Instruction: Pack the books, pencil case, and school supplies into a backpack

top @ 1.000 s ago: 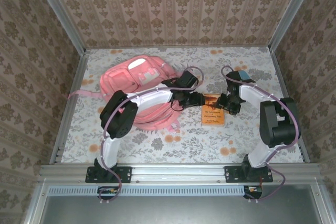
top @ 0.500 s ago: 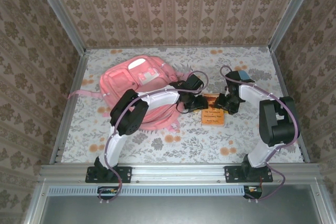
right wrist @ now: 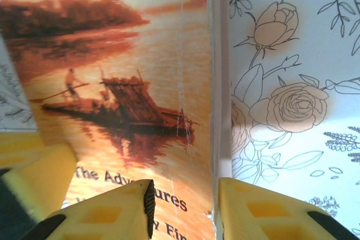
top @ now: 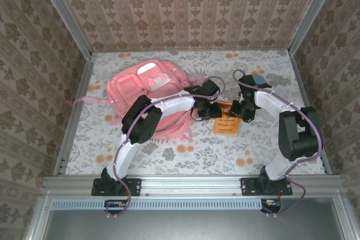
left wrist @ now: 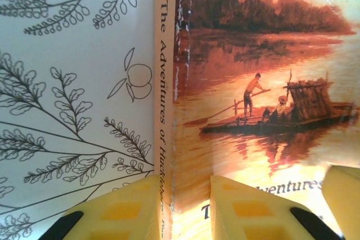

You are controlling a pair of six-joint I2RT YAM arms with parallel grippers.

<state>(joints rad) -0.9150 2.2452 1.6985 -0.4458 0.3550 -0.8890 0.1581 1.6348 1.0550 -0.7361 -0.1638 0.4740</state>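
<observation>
1. Since a second ago, the left hand [top: 209, 112] has been brought rightward to the booklet [top: 228, 123], and the fingers of both hands have been drawn closer together.
2. Nearest, bare floral table [top: 185, 158] is seen in front of the booklet, which lies flat, cover up, between the two hands.
3. The booklet's spine, on its left, is straddled by the left hand. One yellow finger [left wrist: 121, 209] is set over the table just beside the spine and the other over the cover. A narrow gap is left between them, so the hand stands apart and nothing is clamped.
4. The booklet's right edge is straddled likewise by the right hand [top: 241, 111], with one finger over the cover, one over the table, and a narrow gap between.
5. Whether any fingertip presses on cover or table cannot be told.
6. Farther back and to the left, the pink backpack [top: 140, 85] lies flat, pockets up, its near right part crossed by the left arm.
7. Farthest, behind the right arm, a small part of the light blue case [top: 260, 78] is seen; the rest is hidden.
</observation>
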